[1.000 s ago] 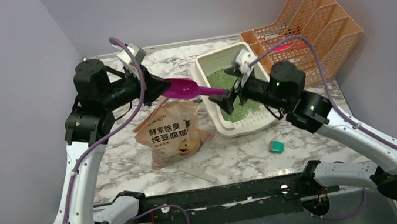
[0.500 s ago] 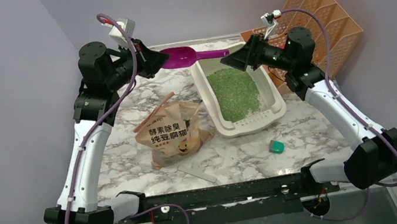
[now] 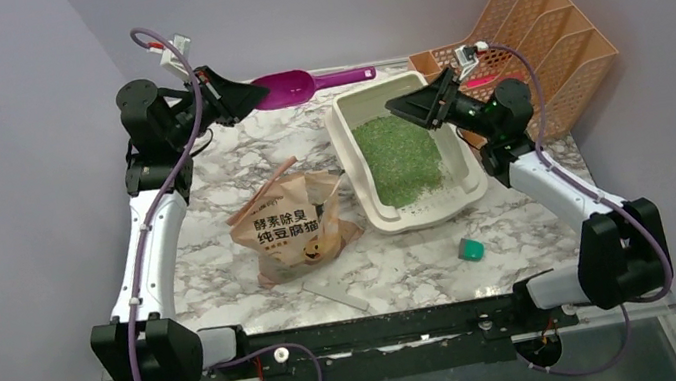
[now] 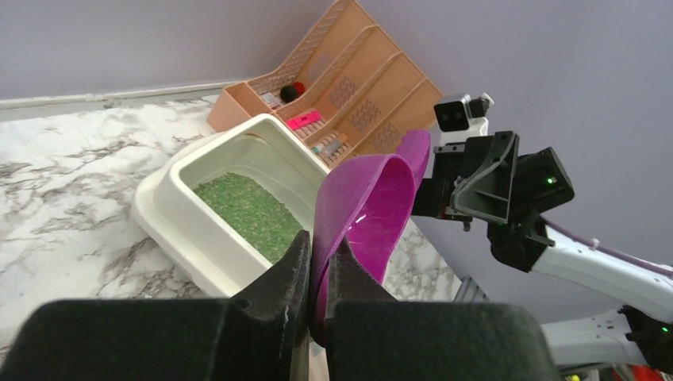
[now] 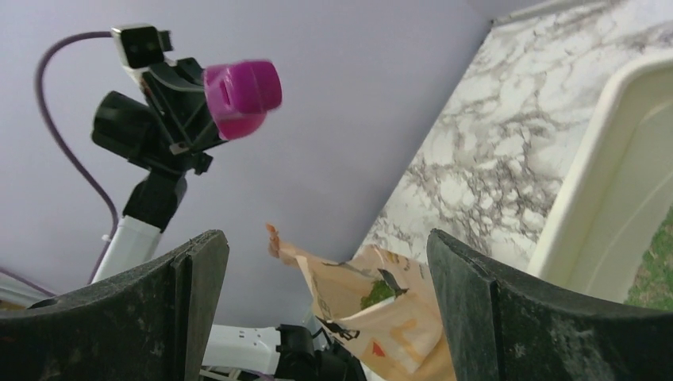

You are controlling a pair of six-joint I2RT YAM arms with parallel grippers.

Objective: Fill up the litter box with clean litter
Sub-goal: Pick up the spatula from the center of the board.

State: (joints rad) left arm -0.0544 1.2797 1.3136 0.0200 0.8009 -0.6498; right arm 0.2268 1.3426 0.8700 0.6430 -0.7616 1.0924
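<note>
On the marble table (image 3: pixel 405 261) the cream litter box (image 3: pixel 345 149) sits right of centre, beside the orange file rack (image 3: pixel 554 37), with green litter (image 3: pixel 397 156) spread over its floor; the tan paper bag (image 3: pixel 293 222) lies just left of it. The left gripper (image 3: pixel 249 96) is clamped on the bowl end of the magenta scoop (image 3: pixel 293 86), held level above the table's far edge — handle pointing toward the right gripper (image 3: pixel 403 108), whose jaws stand wide apart over the box's far end, holding nothing.
</note>
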